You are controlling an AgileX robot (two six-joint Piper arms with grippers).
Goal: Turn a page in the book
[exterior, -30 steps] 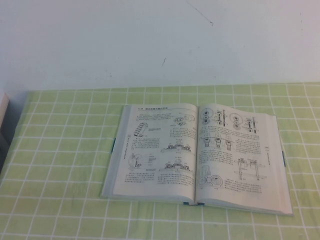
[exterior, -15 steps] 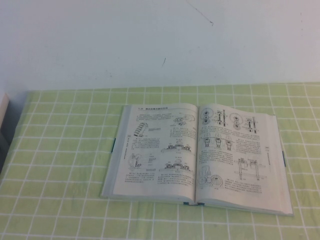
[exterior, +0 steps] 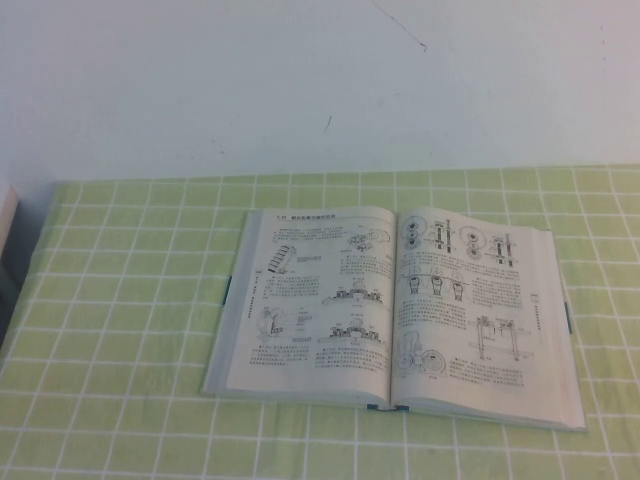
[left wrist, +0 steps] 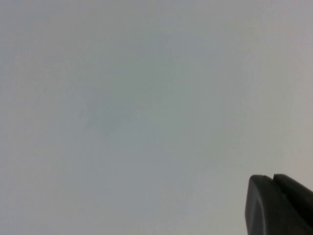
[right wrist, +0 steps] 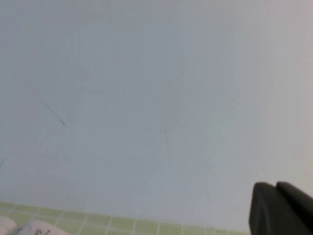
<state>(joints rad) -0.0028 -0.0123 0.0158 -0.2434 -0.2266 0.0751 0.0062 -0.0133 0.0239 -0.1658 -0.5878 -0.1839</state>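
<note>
**Open book lying flat, both grippers held off the table**

The book (exterior: 395, 315) is being shown open on the green checked tablecloth (exterior: 120, 330), the page (exterior: 470, 310) lying flat right of the spine. The left gripper (left wrist: 281, 205) and right gripper (right wrist: 283, 208) are being pointed at the white wall (exterior: 300, 90); both are closed.

High view overlooks table (exterior: 120, 300), wrists face wall (left wrist: 146, 98)

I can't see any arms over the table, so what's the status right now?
Left gripper and right gripper up facing the wall, off the table. The book lies open and flat, the page untouched. Nothing in the way.
</note>
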